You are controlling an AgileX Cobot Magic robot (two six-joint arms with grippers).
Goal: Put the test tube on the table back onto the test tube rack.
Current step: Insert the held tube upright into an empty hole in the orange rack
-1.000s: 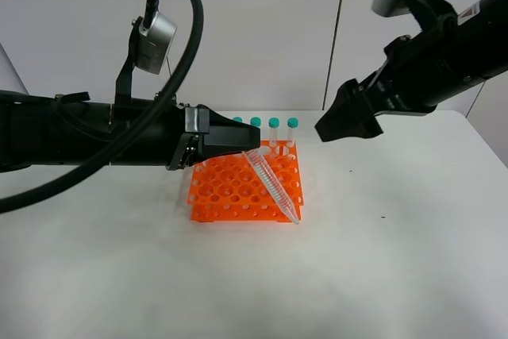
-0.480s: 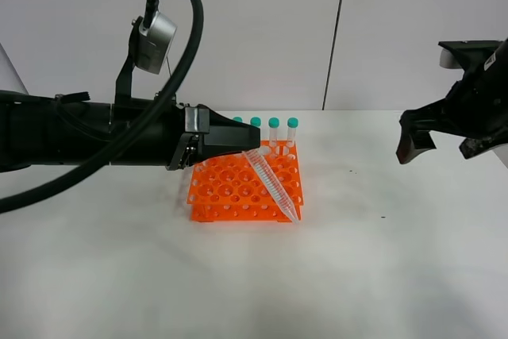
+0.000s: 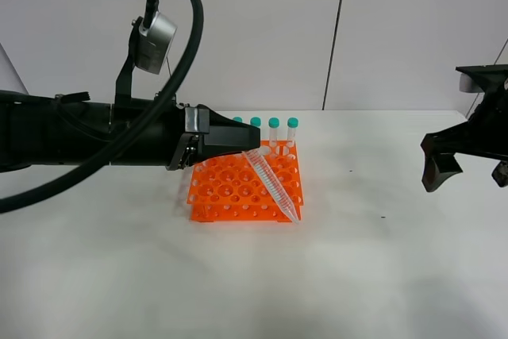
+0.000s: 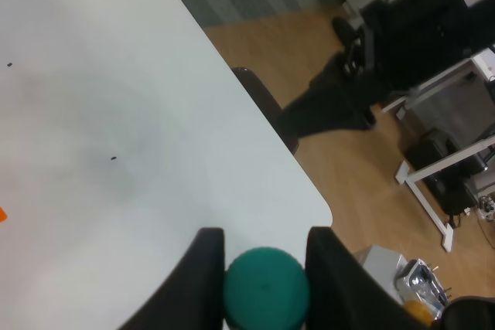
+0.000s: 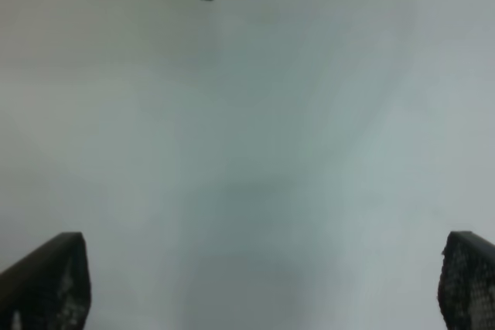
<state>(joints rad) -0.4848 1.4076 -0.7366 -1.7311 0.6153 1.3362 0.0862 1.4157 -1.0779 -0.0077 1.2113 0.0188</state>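
My left gripper (image 3: 248,148) is shut on the test tube (image 3: 273,186) by its teal cap (image 4: 266,287). The tube hangs tilted over the front right of the orange test tube rack (image 3: 226,188), its pointed tip near the rack's front right corner. Several other teal-capped tubes (image 3: 274,131) stand upright in the rack's back row. My right gripper (image 3: 441,168) is open and empty over the white table (image 3: 381,260) at the far right, well away from the rack. In the right wrist view its fingertips (image 5: 42,282) stand wide apart over bare table.
The table's right edge and rounded corner (image 4: 321,210) show in the left wrist view, with floor and furniture beyond. A small dark speck (image 3: 382,216) lies on the table right of the rack.
My right arm has swung away from above the table right of the rack to the far right of the table and lowered. My left gripper and the tube have not moved.
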